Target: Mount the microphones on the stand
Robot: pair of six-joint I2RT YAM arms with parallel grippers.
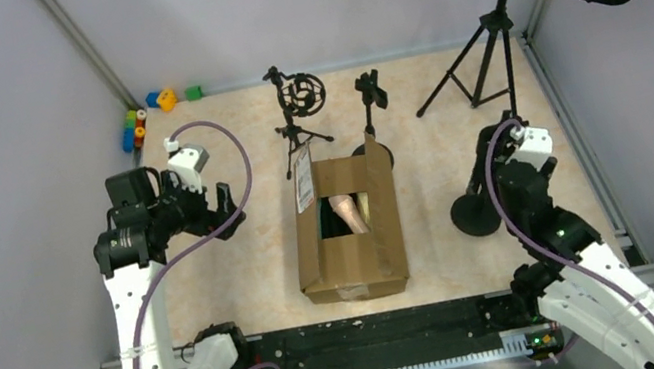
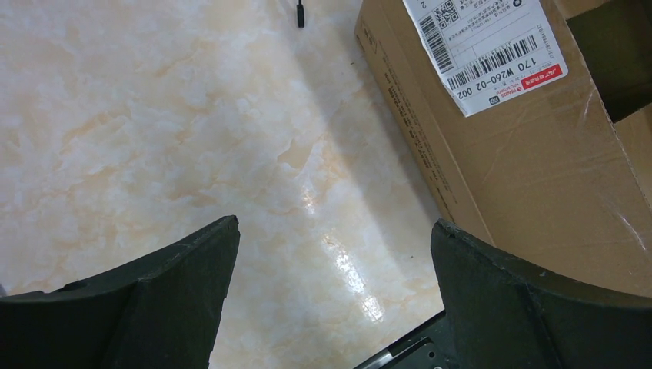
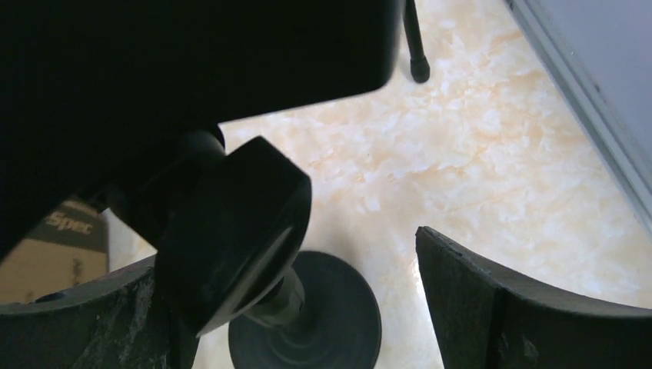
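Right wrist shows your right gripper [image 3: 284, 254] spread at the stand [image 3: 238, 223], likely to steady it; left gripper [image 2: 334, 224] hangs apart, empty, beside the box [image 2: 538, 177].

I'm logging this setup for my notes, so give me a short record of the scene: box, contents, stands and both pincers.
box: cardboard box, open, mid-table
contents: peach microphone lying inside
stands: shock-mount tripod and clip stand behind the box; round-base stand to its right
left pincer: open, empty, left of the box
right pincer: open, at the round-base stand
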